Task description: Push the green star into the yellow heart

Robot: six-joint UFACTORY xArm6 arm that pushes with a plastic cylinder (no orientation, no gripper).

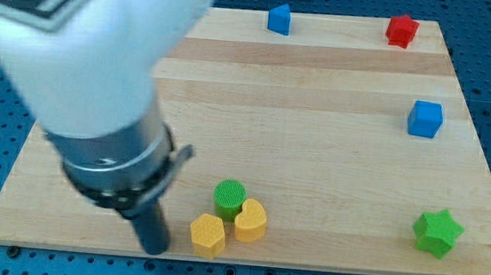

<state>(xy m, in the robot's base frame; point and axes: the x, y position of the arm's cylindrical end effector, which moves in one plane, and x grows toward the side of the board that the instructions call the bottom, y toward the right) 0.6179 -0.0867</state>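
Note:
The green star (438, 233) lies near the board's bottom right corner. The yellow heart (252, 220) sits at the bottom middle, touching a green cylinder (230, 197) above its left and close to a yellow hexagon (208, 234) at its left. My tip (155, 248) rests on the board just left of the yellow hexagon, far to the left of the green star.
A blue block (279, 18) and a red block (402, 30) sit along the view's top edge. A blue cube (425, 118) is at the right side. The large white arm body (84, 43) covers the view's upper left. The wooden board (316, 144) ends close below the blocks.

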